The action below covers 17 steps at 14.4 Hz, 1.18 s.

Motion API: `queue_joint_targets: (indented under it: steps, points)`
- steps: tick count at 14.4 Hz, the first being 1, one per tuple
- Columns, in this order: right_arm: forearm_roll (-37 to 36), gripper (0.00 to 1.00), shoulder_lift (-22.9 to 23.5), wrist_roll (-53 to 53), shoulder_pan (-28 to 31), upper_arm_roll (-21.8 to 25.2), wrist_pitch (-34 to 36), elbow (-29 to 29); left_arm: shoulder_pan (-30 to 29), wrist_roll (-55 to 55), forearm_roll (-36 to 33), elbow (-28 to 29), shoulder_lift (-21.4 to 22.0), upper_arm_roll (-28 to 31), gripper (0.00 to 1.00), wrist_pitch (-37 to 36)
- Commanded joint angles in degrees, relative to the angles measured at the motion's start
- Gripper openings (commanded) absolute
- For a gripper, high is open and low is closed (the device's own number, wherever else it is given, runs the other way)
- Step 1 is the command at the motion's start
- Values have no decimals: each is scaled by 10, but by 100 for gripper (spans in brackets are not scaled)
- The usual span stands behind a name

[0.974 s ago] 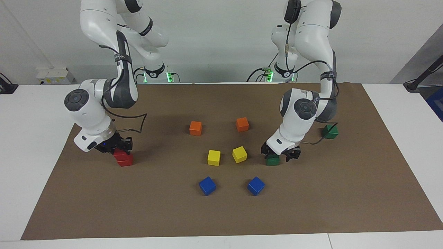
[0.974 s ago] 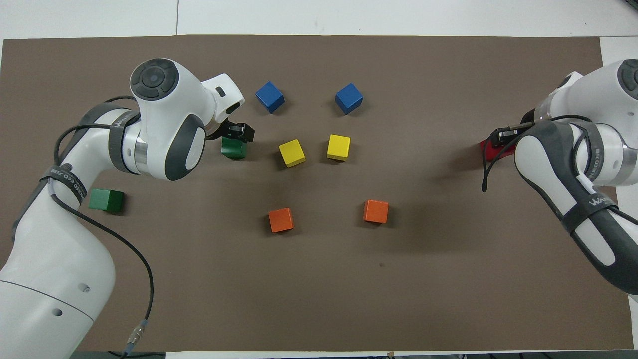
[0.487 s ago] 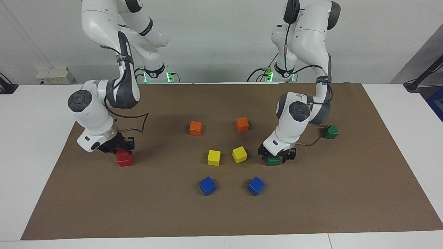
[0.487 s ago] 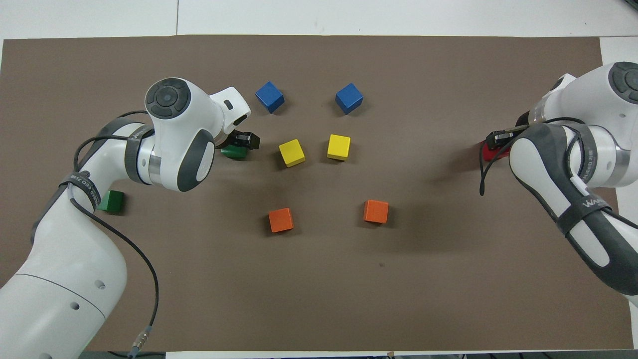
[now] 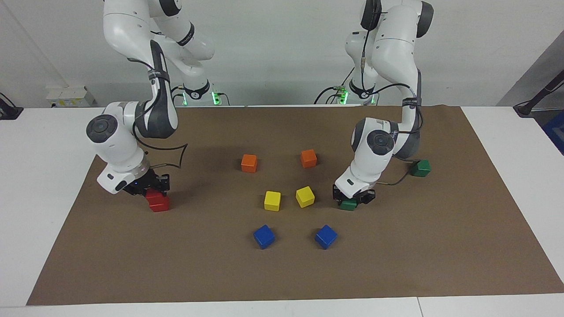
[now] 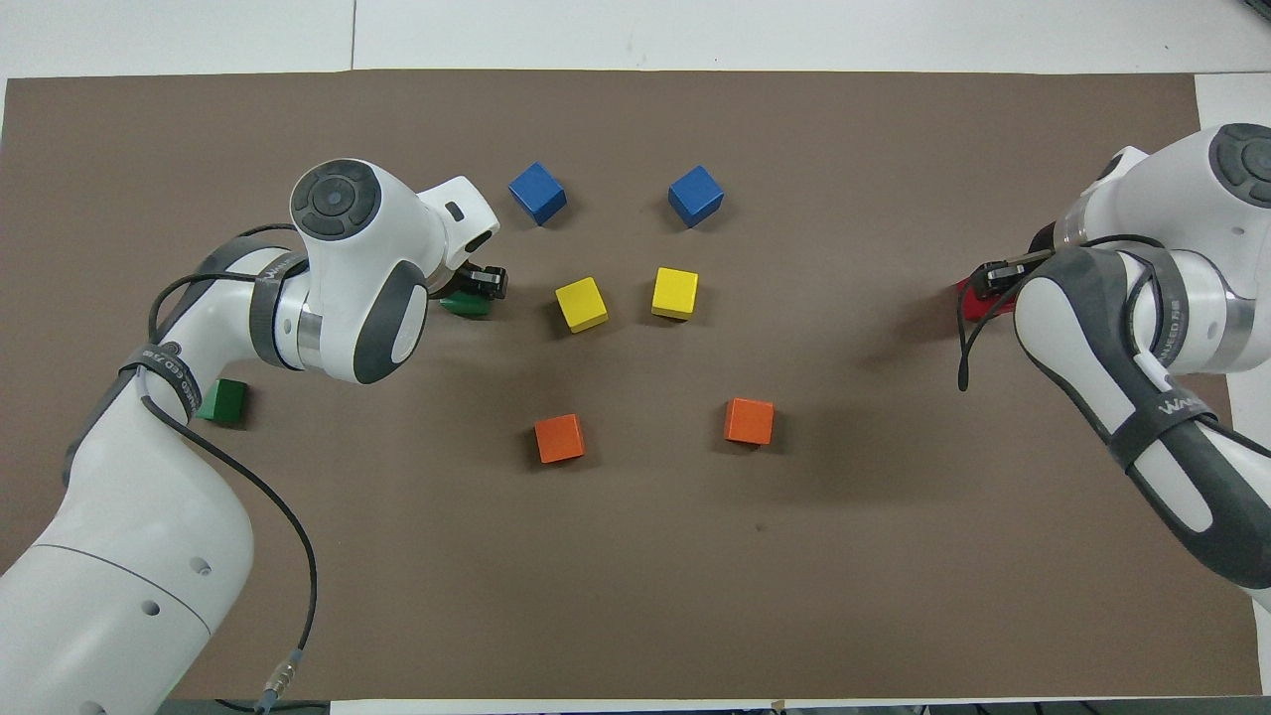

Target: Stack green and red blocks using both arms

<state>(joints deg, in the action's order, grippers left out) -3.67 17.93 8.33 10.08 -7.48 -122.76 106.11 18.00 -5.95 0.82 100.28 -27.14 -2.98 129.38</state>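
table (image 5: 44, 185): white, brown mat (image 5: 282, 273) on top
wall (image 5: 282, 53): plain white
left gripper (image 5: 352, 199): pinching green block (image 5: 348, 204)
right gripper (image 5: 147, 188): clamped on top red block (image 5: 154, 196)

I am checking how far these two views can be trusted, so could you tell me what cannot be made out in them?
- Red blocks: overhead view, the right arm's wrist covers all but an edge.
- Green block in the left gripper: both views, gripper and wrist cover most of it.
- Right gripper: overhead view, mostly under its arm.
- Both arms' bases: overhead view, cut off by the picture's edges.
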Motion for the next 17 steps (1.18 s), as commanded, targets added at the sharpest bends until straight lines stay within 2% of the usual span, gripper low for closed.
queue_joint_targets:
  steps: [1, 3, 9, 13, 17]
  points:
    - [-5, 0, -3, 13, 6, -2, -14, 6, 8, -14, -13, -17, 12, 10, 0, -41]
    - [-5, 0, -3, 13, 6, -2, -14, 6, 0, -13, -10, -45, 26, 10, 0, -87]
    - [-5, 0, -3, 14, 8, -2, -14, 6, -87, 15, -7, -16, 160, 11, 0, -228]
    - [-5, 0, -3, 15, 9, -2, -14, 6, -163, 130, -7, 67, 231, 11, 0, -221]
    - [-5, 0, -3, 16, 11, -2, -15, 6, -226, 197, -7, 190, 288, 10, 0, -124]
